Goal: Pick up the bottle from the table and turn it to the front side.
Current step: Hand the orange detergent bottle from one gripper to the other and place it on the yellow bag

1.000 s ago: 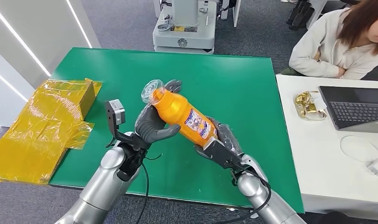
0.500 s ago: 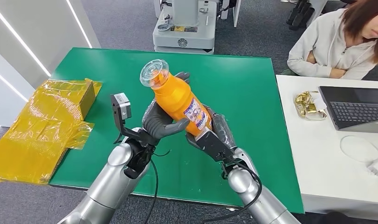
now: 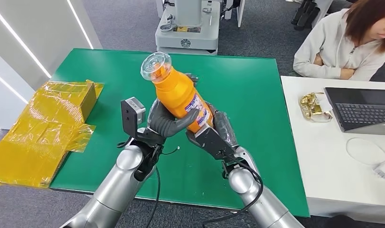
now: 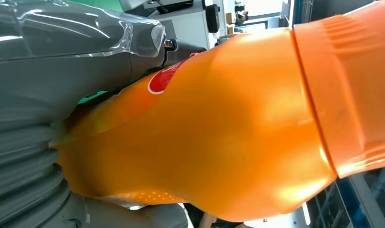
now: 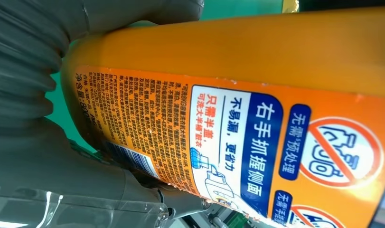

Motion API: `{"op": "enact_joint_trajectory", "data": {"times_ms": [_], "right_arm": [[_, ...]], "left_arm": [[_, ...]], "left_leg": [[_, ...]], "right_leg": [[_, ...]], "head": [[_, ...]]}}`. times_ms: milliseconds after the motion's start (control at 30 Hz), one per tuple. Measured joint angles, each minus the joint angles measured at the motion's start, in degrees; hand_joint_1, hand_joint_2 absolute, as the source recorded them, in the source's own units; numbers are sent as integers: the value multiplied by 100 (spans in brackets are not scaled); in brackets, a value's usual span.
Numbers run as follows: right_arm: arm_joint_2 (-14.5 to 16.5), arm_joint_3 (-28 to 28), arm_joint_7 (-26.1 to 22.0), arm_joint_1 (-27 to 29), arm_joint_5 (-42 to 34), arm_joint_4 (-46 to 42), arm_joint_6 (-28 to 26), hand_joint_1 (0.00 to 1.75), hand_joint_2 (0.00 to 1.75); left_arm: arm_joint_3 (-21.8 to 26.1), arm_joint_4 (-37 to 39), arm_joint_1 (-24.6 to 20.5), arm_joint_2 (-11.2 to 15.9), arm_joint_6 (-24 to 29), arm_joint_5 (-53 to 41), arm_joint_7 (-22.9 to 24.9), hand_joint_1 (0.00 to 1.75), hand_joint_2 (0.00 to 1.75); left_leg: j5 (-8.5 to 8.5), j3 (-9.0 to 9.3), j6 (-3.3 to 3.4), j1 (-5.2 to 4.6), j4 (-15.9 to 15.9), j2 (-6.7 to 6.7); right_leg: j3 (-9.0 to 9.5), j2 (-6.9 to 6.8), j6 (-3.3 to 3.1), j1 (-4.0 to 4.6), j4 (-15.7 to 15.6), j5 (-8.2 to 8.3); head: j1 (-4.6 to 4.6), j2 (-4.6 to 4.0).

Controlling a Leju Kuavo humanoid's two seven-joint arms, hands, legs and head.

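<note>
- Two robot hands share one load: the orange detergent bottle (image 3: pixel 180 97) is held up off the green tabletop (image 3: pixel 247 90), tilted, with its clear cap (image 3: pixel 155 66) pointing up and away from the robot.
- Left robot hand (image 3: pixel 167 121) wraps the bottle's middle, fingers curled round the body; right robot hand (image 3: pixel 214 133) cups the base end from below and beside, fingers closed against it. Neither is spread free.
- Largest risk, my judgement: the bottle body is smooth and glossy, so a regrasp during the turn could let it slide through the fingers and drop to the tabletop.
- Second risk: both hands press from opposed sides; if one loosens before the other has a firm hold, the heavier base end may swing down.
- Third risk: over- or under-rotation. The printed warning label (image 5: pixel 257 142) faces the right wrist camera, a red logo (image 4: pixel 163 80) faces the left one; which counts as front I cannot tell.
- Lesser risk: the cap end could tip toward the yellow wrapped box (image 3: pixel 52 123) at the tabletop's left edge.
- Hidden: the bottle's base behind the right palm; fingertip contact under the left hand.
- Hard to read: small label text; how full the bottle is.
</note>
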Motion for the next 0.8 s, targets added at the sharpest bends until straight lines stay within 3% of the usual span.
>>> {"op": "enact_joint_trajectory", "data": {"times_ms": [200,233,333,367,567,733,800], "right_arm": [[2,-47,56,93,86,-44,5,170,175],[1,-61,67,135,116,-63,4,139,175],[0,-142,82,321,223,-166,2,12,175],[-1,-173,77,397,261,-209,9,0,175],[-50,-340,-46,1023,274,-494,133,0,175],[-181,-486,-161,1587,110,-1008,300,0,175],[-257,-527,-189,1785,72,-1245,319,0,175]], "left_arm": [[0,149,-47,0,-2,15,-35,175,175],[1,174,-47,4,-13,26,-46,175,175],[12,239,-20,18,-65,53,-117,175,175],[20,257,-6,22,-77,55,-145,175,175],[141,324,12,165,362,-461,-435,175,175],[199,378,-107,380,1652,-2515,-637,175,175],[240,414,-170,467,1885,-2956,-655,175,175]], "left_leg": [[0,0,0,0,0,0],[0,0,0,0,0,0],[-1,-1,0,0,-1,-1],[-1,-2,0,0,-1,0],[-2,-4,0,1,-2,-1],[-2,-4,0,1,-2,-2],[-2,-4,0,1,-2,0]], "right_leg": [[0,0,0,0,0,0],[0,-1,0,0,0,0],[-1,-1,0,0,-1,-1],[-1,-1,0,0,-1,-1],[-4,-2,-1,1,-1,-2],[-4,-2,-1,1,-1,-2],[-4,-1,-1,0,-1,-2]], "head": [[-1,0],[0,0],[-1,0],[-1,0],[-1,0],[-1,0],[-1,0]]}}
